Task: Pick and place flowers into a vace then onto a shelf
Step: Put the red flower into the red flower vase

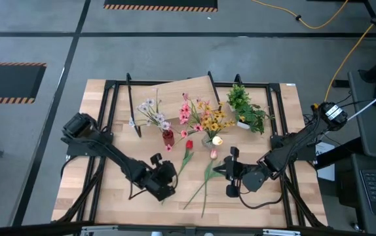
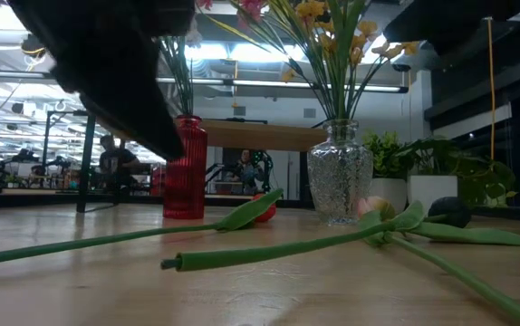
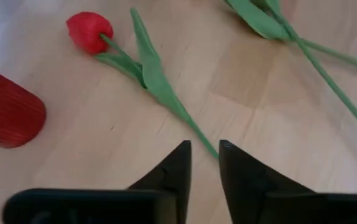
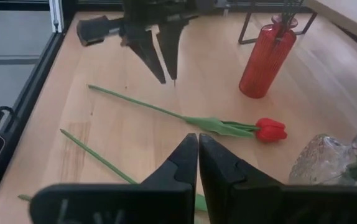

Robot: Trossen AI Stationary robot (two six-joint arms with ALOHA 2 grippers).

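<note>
On the bench point(image 1: 109, 190) we have a red vase point(image 1: 168, 137) and a clear vase point(image 1: 209, 139) already filled, in front of the shelf point(image 1: 175, 92). Our left hand point(image 4: 160, 59) hovers with fingers slightly parted over the red tulip point(image 4: 270, 130) stem, which lies flat; we should straddle it squarely, then close. Our right hand point(image 4: 198, 163) waits nearby, closed and empty.
</note>
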